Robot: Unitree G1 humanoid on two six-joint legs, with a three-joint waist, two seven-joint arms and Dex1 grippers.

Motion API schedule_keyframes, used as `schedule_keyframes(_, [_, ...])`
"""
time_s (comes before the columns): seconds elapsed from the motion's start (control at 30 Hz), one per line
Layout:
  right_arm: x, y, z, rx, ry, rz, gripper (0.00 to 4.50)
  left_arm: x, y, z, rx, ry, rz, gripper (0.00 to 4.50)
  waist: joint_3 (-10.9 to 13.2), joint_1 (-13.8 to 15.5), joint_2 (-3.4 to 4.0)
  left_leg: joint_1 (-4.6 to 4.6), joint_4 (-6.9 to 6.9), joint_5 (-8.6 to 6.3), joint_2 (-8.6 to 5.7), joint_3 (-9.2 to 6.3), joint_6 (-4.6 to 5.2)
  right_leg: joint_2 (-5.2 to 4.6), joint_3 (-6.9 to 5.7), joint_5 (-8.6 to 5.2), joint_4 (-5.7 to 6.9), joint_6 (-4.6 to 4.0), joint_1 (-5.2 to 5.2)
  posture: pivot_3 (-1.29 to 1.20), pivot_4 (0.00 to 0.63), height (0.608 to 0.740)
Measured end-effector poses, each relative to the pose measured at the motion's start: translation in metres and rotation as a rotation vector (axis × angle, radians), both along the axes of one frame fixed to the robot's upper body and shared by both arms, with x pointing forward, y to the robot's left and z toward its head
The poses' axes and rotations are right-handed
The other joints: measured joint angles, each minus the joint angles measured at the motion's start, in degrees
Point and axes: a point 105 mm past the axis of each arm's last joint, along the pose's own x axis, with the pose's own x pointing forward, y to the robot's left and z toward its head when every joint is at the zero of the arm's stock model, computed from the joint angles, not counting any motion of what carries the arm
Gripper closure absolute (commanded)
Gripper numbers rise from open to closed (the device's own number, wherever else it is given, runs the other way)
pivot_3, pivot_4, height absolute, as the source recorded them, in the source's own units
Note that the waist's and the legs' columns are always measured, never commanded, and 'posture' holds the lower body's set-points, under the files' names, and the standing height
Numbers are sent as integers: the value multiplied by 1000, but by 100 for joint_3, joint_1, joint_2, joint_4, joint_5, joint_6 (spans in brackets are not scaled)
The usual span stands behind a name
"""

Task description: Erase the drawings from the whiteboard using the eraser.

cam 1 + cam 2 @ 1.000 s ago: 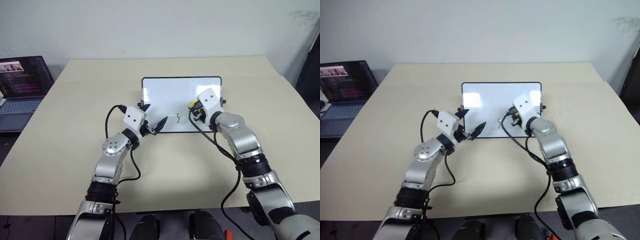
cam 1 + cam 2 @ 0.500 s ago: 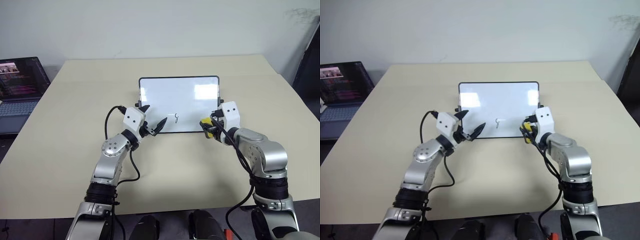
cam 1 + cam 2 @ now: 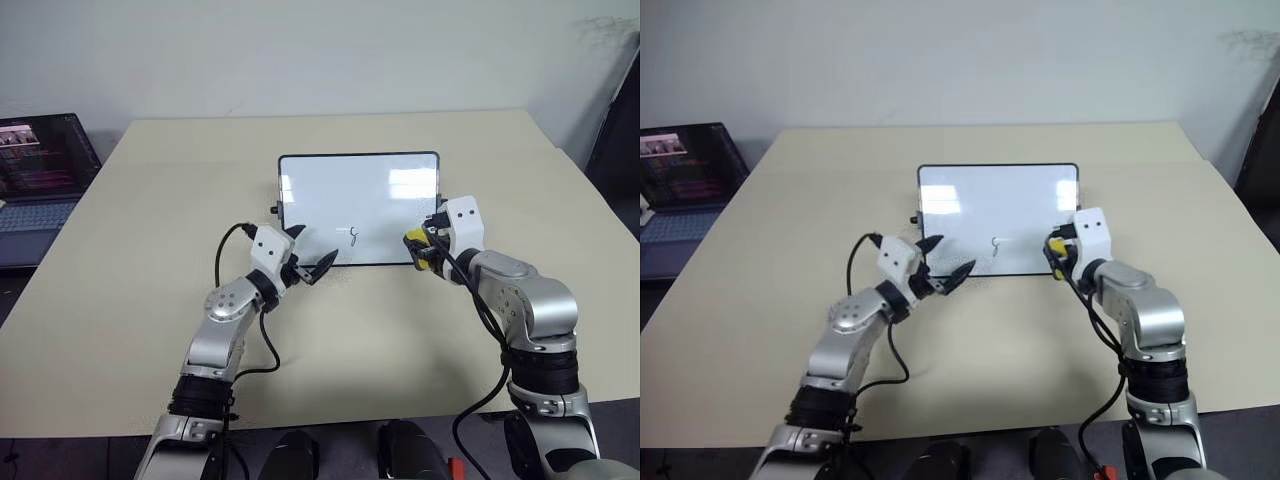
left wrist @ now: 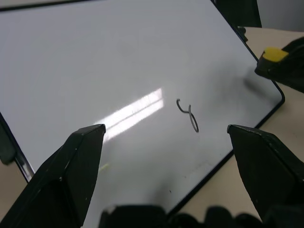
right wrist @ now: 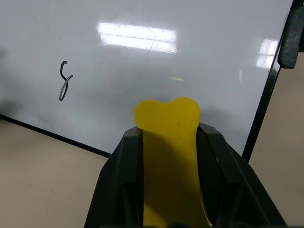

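One squiggle is all that shows of the drawings (image 3: pixel 354 235) on the whiteboard (image 3: pixel 330 190), low on its white face close to the near frame. The whiteboard is the biggest thing here, lying on the tan table (image 3: pixel 120 250) ahead of both claws with its long side across. A laptop (image 3: pixel 40 170) sits well off beyond the left claw, at the table's side. The left gripper (image 3: pixel 312 262) hangs just off the board's near left corner, its two black fingers spread wide and holding nothing, pointing across towards the mark; it looks placed to steady the board while the other arm wipes. The right gripper (image 3: pixel 420 250) is at the board's near right corner, jaws clamped on the eraser (image 5: pixel 167 142), whose yellow end sticks out past the fingertips towards the white surface. The squiggle lies between the two claws, nearer the left one. Gripped by its sides this way, the eraser's free end can likely be swept across to the mark.
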Motion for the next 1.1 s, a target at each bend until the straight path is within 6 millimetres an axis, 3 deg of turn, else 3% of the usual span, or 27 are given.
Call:
schedule_keyframes(0.37, [7, 1, 3, -7, -17, -5, 3167, -7, -1, -5, -8, 26, -4, 0, 0, -1, 0, 0, 0, 0, 1, 1, 0, 0, 1, 0, 0, 0, 0, 0, 150, 740])
schedule_keyframes(0.43, [12, 5, 11, -5, -55, 1, 3167, -8, 0, -6, -6, 30, -4, 0, 0, -7, 1, 1, 0, 0, 1, 2, 0, 0, 1, 0, 0, 0, 0, 0, 150, 740])
schedule_keyframes(0.6, [29, 37, 52, -34, -278, 81, 3167, -9, 1, -7, -1, 30, -3, 0, 2, -15, 3, 2, -1, 0, 2, 1, -1, 2, 0, 0, 0, 0, -1, 0, 150, 740])
schedule_keyframes(0.67, [34, 46, 59, -35, -328, 97, 3167, -9, 2, -7, 0, 29, -2, 0, 2, -5, 3, 1, 0, 1, 0, 2, -1, 1, 0, 0, -2, 0, 0, 0, 150, 740])
schedule_keyframes(1.1, [47, 87, 38, -59, -371, 178, 3167, -9, 5, -7, 7, 36, 11, 0, 2, -12, 4, 1, -2, 1, 1, 2, -1, 1, 2, 0, 0, -1, -3, 0, 150, 740])
